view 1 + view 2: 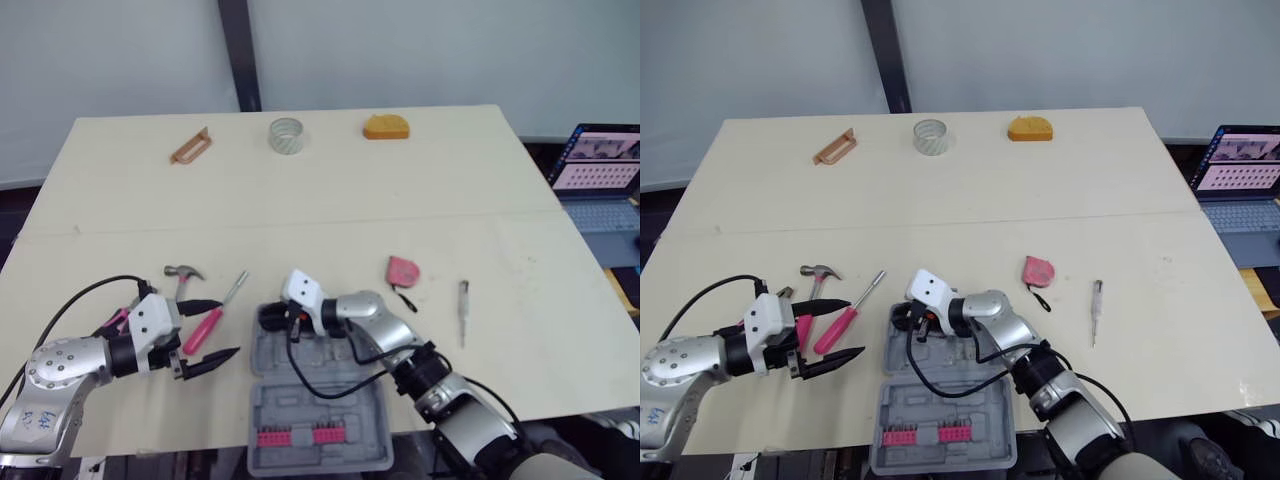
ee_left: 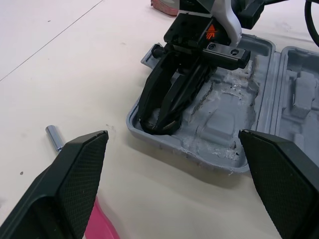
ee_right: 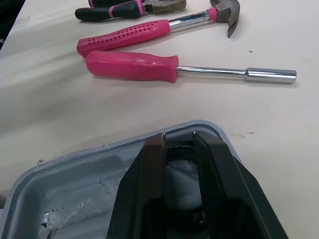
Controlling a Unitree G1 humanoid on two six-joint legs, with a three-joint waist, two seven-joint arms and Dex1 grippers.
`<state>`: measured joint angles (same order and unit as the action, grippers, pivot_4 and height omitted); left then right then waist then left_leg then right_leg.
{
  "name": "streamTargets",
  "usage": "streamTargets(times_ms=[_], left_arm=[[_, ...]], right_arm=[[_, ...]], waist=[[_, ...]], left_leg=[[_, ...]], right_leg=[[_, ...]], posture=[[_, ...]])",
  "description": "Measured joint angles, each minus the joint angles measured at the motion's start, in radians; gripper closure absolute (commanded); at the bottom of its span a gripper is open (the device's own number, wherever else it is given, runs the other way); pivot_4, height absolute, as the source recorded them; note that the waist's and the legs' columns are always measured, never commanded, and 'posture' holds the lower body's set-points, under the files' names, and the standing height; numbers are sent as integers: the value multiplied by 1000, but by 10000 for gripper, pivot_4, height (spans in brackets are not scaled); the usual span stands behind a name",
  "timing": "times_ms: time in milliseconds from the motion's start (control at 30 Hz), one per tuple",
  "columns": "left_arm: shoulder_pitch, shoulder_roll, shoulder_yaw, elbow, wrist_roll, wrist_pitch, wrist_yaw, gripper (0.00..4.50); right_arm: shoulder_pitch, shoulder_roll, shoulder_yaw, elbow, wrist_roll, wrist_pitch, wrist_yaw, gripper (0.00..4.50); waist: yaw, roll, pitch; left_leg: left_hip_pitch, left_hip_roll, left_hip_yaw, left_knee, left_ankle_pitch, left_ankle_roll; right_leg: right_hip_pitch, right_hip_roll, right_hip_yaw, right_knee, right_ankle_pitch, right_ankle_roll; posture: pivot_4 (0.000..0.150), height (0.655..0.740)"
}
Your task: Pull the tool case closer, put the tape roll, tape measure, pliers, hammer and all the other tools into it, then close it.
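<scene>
Fully open grey tool case (image 1: 320, 405)

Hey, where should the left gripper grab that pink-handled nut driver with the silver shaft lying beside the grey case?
Grip the pink-handled nut driver by the middle of its thick handle, straight down from above, fingers across it. It lies flat, and the pink-handled hammer lies close alongside, so a side approach looks crowded. The open left gripper is nearest.

Pale wooden table (image 1: 300, 190) before a grey wall (image 1: 430, 50) with 1 dark post (image 1: 238, 55), laptop (image 1: 597, 160) at right.
</scene>
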<state>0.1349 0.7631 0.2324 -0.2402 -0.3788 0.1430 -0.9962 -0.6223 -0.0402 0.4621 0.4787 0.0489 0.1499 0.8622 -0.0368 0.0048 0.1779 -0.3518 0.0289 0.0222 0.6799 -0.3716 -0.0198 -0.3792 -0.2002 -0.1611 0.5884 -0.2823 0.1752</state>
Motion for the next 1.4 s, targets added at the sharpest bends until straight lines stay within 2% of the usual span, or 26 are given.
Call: streamTargets(times_ms=[600, 800, 1000, 1200, 1300, 1400], left_arm=[[-1, 0, -4, 0, 2, 8, 8, 0], [-1, 0, -6, 0, 2, 27, 11, 0], [-6, 0, -7, -1, 1, 66, 21, 0], [-17, 0, 3, -4, -19, 131, 52, 0], [-9, 0, 49, -29, -46, 169, 78, 0], [47, 3, 149, -46, -62, 196, 102, 0]], right_arm=[[-24, -2, 21, 79, -88, -91, -3, 35503], [-8, 1, 12, 77, -84, -105, -2, 35503], [21, 4, -49, 36, -11, -54, 32, 35503], [71, -96, -185, -221, 158, 124, 89, 35503], [128, -210, -263, -409, 247, 233, 109, 35503], [245, -396, -364, -552, 325, 331, 145, 35503]], waist=[[0, 1, -1], [2, 2, -2], [4, 2, -2], [7, 3, -2], [10, 2, -2], [13, 2, -2]], left_leg=[[4, 0, 0, 0, 0, 0], [6, 0, 1, -1, 0, 0], [5, 0, 1, -1, 0, 0], [1, 0, 1, 0, 0, 0], [1, 0, 0, 0, -1, 0], [0, 0, 1, 0, -1, 0]], right_leg=[[2, 0, 1, 2, 0, 0], [3, 0, 2, 2, 0, 0], [3, 0, 2, 1, 0, 0], [1, 0, 2, 1, 0, 0], [1, 0, 2, 0, 0, 0], [1, 0, 1, -2, 0, 0]], posture=[[1500, 7400], [1500, 7400], [1500, 7400], [1500, 7400], [1500, 7400], [1500, 7400]])
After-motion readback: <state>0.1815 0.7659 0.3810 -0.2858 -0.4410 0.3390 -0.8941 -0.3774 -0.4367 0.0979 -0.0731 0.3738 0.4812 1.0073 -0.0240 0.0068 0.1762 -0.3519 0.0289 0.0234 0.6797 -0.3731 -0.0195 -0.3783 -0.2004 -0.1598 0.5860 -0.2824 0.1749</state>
